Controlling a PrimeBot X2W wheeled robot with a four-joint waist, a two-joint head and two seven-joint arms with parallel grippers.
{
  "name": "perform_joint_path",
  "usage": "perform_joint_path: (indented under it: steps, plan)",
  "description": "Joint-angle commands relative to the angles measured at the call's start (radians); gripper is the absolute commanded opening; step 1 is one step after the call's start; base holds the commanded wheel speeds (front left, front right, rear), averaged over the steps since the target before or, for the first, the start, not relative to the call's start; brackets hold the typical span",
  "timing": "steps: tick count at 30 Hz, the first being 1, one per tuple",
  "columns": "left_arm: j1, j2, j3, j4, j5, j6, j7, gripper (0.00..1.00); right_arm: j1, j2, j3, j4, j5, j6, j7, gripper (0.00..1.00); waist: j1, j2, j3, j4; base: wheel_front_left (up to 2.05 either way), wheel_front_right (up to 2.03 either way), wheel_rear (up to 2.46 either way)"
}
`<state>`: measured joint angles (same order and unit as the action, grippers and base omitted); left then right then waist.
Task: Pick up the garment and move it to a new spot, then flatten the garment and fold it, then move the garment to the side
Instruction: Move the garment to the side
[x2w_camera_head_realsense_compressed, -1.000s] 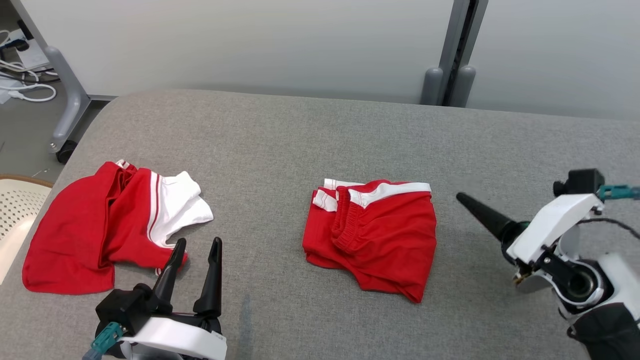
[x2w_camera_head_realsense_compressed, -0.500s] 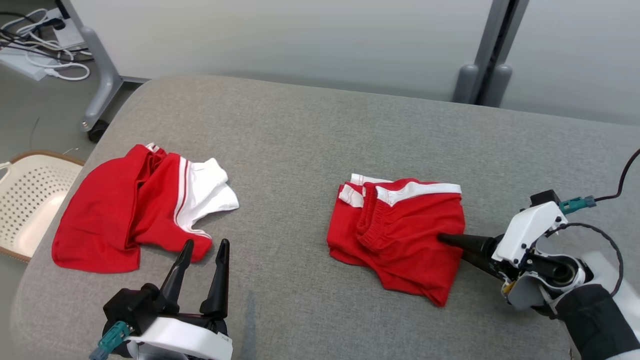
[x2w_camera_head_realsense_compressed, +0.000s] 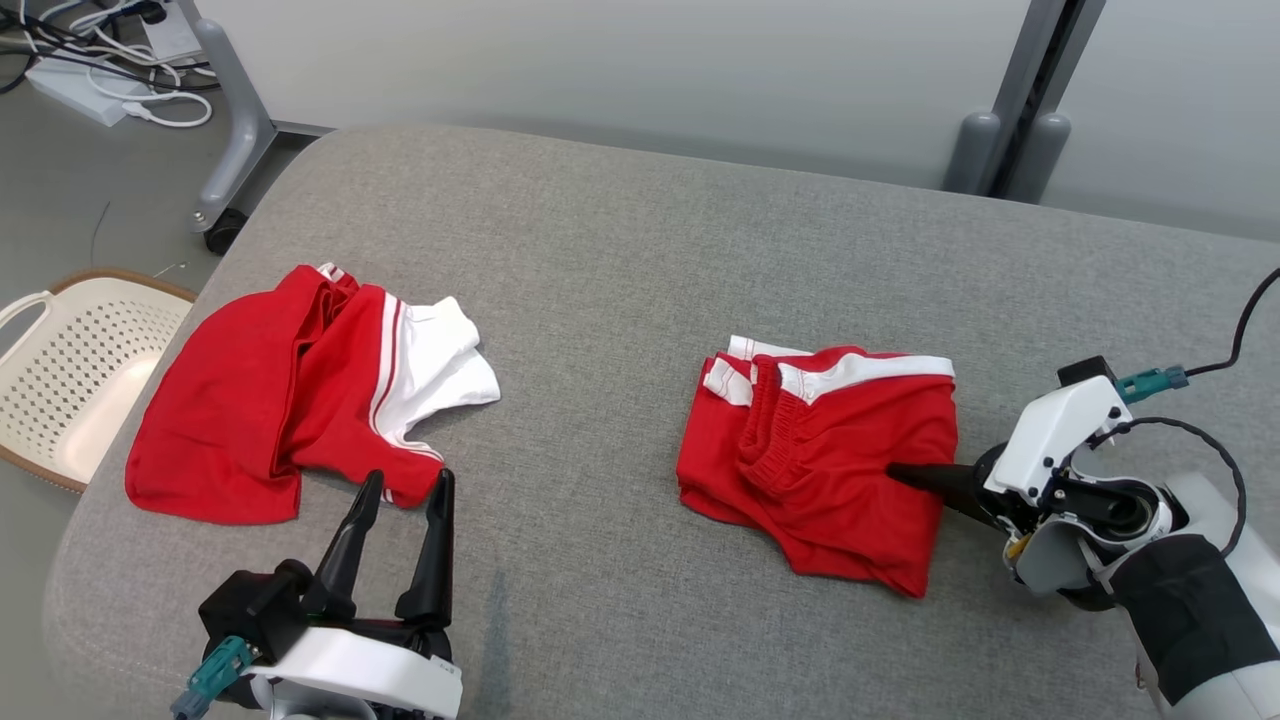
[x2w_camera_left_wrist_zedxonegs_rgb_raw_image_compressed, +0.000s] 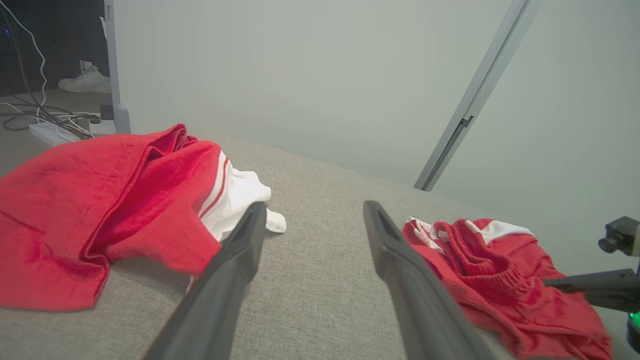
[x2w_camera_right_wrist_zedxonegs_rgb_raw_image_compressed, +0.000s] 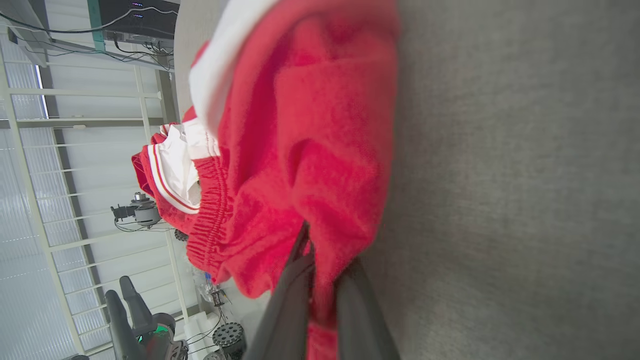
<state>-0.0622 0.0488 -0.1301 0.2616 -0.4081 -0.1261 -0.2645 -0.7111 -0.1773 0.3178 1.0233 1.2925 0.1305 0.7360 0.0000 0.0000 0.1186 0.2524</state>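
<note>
Grey fabric worktop (x2w_camera_head_realsense_compressed: 600, 250) is carrying folded red shorts (x2w_camera_head_realsense_compressed: 810, 470) right of centre and a crumpled red-and-white garment (x2w_camera_head_realsense_compressed: 260, 420) at the left. Right gripper (x2w_camera_head_realsense_compressed: 893, 472) is pinching the shorts' right edge, fingers closed on the cloth. Left gripper (x2w_camera_head_realsense_compressed: 408, 480) is standing wide open and empty, just beside the crumpled garment's near hem.

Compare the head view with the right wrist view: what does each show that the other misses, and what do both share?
Head view, not the right wrist view: the perforated basket on the floor beside the grey table.
Right wrist view, not the head view: red cloth pinched between the closed jaws of the right gripper, and white window bars behind.
Both: the folded red shorts, the red-and-white garment, and the open left gripper.
</note>
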Motion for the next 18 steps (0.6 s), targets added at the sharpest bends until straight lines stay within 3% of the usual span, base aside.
perform_joint_path:
  steps: [1, 10, 18]
  plan:
    - [-0.009, 0.003, 0.006, -0.002, 0.000, 0.002, -0.002, 1.00, -0.004, -0.008, 0.000, -0.017, 0.006, 0.001, -0.003, 0.00, 0.0000, 0.0000, -0.003, -0.008, 0.00, 0.00, 0.00]
    - [-0.011, 0.003, 0.005, -0.004, 0.015, 0.001, -0.002, 1.00, 0.014, -0.039, 0.032, -0.151, -0.001, 0.001, -0.025, 0.00, 0.0000, 0.0000, -0.012, -0.066, 0.00, 0.00, 0.00]
    - [-0.063, 0.004, -0.068, -0.014, 0.005, -0.004, -0.002, 1.00, -0.003, -0.144, 0.117, -0.294, -0.060, 0.001, -0.053, 0.00, 0.0000, 0.0000, 0.012, -0.162, 0.00, 0.00, 0.00]
